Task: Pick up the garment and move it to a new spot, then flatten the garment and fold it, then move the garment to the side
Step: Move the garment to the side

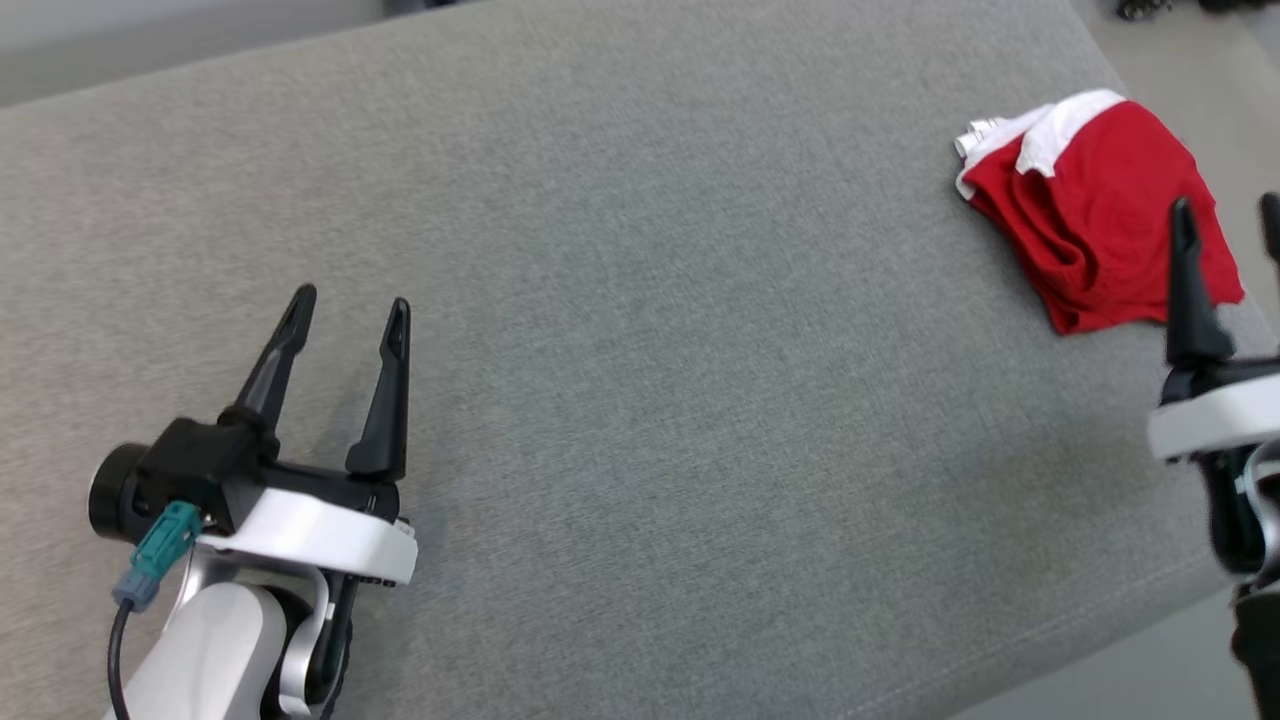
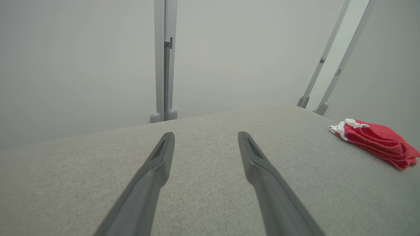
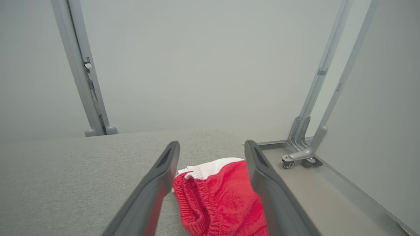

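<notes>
The garment [image 1: 1100, 215] is red with a white band [image 1: 1065, 120] along one edge. It lies in a folded bundle at the far right of the tabletop [image 1: 640, 330], close to the edge. It looks soft, light and floppy. It will likely bend and sag when it is lifted, and the layers may slide apart. It will not break. A good place to hold it seems to be the thick, bunched red edge [image 3: 193, 203], where the cloth is stacked up. A pinch there can catch all the layers at once. A grip on one thin top layer would likely open the bundle up.

The right fingers [image 3: 157, 183] are spread wide and hold nothing. In the right wrist view the garment sits between them, just past the tips. In the head view one finger crosses in front of the red cloth. The pictures do not show if it touches the cloth.

The left fingers [image 1: 385, 400] are also spread wide and hold nothing. They hang over bare grey cloth at the near left, well apart from the garment.

The garment looks folded and set to the side, so this one seems about done.
</notes>
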Available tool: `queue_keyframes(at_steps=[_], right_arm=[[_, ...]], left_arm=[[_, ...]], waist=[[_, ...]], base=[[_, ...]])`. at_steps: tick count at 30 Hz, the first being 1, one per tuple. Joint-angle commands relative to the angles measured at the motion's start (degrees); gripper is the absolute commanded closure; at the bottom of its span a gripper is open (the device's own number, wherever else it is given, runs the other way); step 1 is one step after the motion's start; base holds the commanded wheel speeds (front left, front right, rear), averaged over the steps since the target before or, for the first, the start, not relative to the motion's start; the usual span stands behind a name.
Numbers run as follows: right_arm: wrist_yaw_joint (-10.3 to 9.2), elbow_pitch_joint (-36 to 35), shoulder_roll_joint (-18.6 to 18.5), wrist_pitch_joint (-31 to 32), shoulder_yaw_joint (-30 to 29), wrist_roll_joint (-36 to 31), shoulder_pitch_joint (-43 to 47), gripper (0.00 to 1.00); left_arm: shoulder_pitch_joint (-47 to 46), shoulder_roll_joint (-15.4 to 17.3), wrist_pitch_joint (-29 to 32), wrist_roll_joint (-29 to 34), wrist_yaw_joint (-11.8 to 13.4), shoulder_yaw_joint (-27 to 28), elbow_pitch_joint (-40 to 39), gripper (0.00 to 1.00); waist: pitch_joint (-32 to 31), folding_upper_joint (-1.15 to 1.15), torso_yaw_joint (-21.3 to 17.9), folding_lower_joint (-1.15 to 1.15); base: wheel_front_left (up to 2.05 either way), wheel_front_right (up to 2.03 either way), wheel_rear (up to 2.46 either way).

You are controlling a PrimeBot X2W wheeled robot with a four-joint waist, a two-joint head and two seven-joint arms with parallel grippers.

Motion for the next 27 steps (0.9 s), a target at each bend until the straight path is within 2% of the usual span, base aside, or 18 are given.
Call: queue_keyframes(at_steps=[1,6,11,18,27], right_arm=[[-0.01,-1.72,0.85,-0.32,-0.51,-0.78,2.02,0.0],[-0.01,-7.68,5.14,-0.33,-1.01,-2.99,8.64,0.0],[-0.01,-11.37,7.78,0.64,-0.38,-4.91,12.84,0.0],[-0.01,-14.21,9.27,2.97,-0.44,-6.78,16.44,0.0],[-0.01,-16.67,9.6,5.51,-0.4,-8.15,21.01,0.0]], left_arm=[[1.06,-0.02,-0.49,-0.51,0.34,0.4,0.29,0.0],[4.02,-1.33,-1.99,-1.91,0.79,0.95,1.23,0.0],[6.64,-2.17,-2.88,-2.61,1.63,1.51,1.46,0.0],[9.95,-2.71,-3.7,-3.6,2.05,2.93,2.12,0.0],[16.07,-2.19,-4.18,-4.85,1.73,5.18,1.93,0.0]], waist=[[-2.77,0.0,2.45,0.0],[-6.4,0.0,5.94,0.0],[-8.71,0.0,9.56,0.0],[-11.89,0.0,14.25,0.0],[-16.69,0.0,17.41,0.0]], base=[[0.0,0.0,0.0],[0.0,0.0,0.0],[0.0,0.0,0.0],[0.0,0.0,0.0],[0.0,0.0,0.0]])
